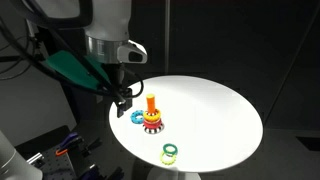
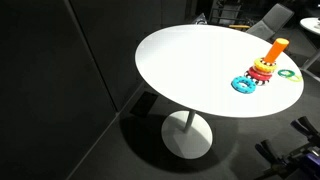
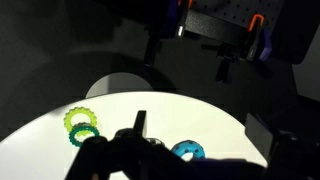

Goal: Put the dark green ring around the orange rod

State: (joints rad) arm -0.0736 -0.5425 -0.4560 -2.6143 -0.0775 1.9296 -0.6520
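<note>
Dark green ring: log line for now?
dark green ring beside yellow-green ring | not on orange rod | gripper high above teal-blue ring

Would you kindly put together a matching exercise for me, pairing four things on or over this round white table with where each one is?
Things:
1. upright orange rod on a round base
2. flat teal-blue ring
3. flat dark green ring
4. dark gripper

Places:
A. next to the yellow-green ring, apart from the rod
B. above the white table, higher than the rod
C. standing upright on the table
D. lying right by the rod's base

Pairs: 1-C, 2-D, 3-A, 4-B.
</note>
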